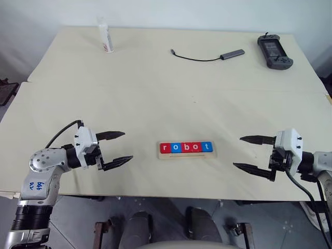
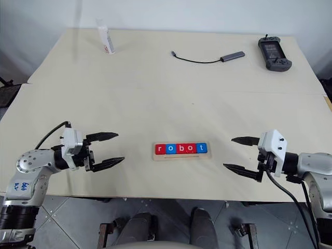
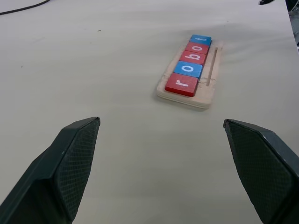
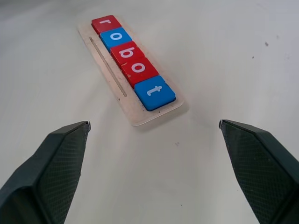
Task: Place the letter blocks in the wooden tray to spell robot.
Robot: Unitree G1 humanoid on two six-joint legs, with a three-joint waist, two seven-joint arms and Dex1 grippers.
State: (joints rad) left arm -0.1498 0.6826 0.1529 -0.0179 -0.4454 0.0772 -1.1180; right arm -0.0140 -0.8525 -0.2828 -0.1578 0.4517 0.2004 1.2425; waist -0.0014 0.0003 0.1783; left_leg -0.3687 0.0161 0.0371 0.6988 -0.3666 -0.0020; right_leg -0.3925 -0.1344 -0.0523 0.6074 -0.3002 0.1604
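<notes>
The letter blocks (image 1: 185, 148) lie side by side in the wooden tray (image 1: 185, 156) near the table's front edge and read r, o, b, o, t; the r, b and second o are red, the first o and the t blue. My left gripper (image 1: 127, 146) hovers open to the left of the tray, pointing at it, with nothing between its fingers. On the other side my right gripper (image 1: 238, 152) is also open and empty, pointing at the t end. Both stand well apart from the tray. The right wrist view shows the blue t block (image 4: 154, 92) nearest.
A white tube (image 1: 105, 35) stands at the far left of the cream table (image 1: 155, 93). A cable with a grey adapter (image 1: 232, 53) and a black handheld controller (image 1: 274, 52) lie at the far right. The table's front edge runs just below the grippers.
</notes>
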